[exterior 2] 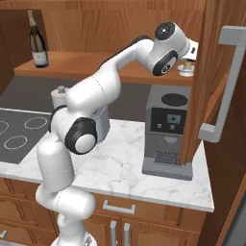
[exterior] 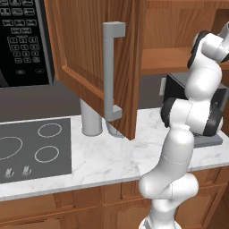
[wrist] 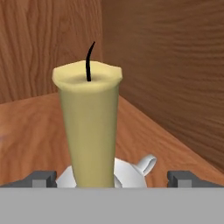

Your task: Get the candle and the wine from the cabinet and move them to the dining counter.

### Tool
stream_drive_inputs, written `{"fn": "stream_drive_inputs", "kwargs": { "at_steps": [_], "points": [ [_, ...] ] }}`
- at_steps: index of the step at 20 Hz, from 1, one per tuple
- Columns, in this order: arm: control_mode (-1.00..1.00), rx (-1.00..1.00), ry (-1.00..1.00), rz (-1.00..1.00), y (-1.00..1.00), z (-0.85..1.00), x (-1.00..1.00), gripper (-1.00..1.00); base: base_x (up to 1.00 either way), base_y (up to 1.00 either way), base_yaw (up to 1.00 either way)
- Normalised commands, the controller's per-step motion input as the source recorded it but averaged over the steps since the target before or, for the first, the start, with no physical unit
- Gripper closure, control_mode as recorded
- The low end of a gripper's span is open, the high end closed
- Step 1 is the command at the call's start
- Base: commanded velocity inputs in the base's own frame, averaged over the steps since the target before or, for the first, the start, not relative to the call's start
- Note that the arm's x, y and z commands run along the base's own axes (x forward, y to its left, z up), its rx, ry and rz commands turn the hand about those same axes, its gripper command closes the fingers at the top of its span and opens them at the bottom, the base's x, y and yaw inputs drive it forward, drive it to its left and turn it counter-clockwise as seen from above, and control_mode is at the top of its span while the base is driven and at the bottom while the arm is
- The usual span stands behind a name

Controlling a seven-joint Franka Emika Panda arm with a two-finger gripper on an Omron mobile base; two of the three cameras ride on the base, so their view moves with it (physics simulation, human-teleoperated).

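Your gripper is spread wide, one fingertip either side of the candle, pinching nothing yet. The candle stands upright on its dish at the right end of the cabinet shelf, close to the corner. It looks light, waxy and slick: take it low on the stem, gently. Far left on that shelf, the wine looks heavier, fragile glass.

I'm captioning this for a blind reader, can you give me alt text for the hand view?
A pale yellow cylindrical candle with a black wick stands upright on a white round dish, close up, between the open gripper's two dark fingertips, which sit apart from it on either side. It rests on the brown wooden cabinet shelf, near the inner corner.
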Motion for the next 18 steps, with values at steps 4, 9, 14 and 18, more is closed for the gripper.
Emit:
{"fn": "stream_drive_inputs", "kwargs": {
  "at_steps": [4,9,14,18],
  "points": [
    [-1.00,0.00,0.00,0.00,0.00,0.00,0.06,-1.00,0.00,0.00,0.00],
    [-1.00,0.00,0.00,0.00,0.00,-0.03,0.04,-1.00,0.00,0.00,0.00],
    [-1.00,0.00,0.00,0.00,0.00,-0.05,0.08,-1.00,0.00,0.00,0.00],
    [-1.00,0.00,0.00,0.00,0.00,-0.06,0.12,-1.00,0.00,0.00,0.00]
  ]
}}
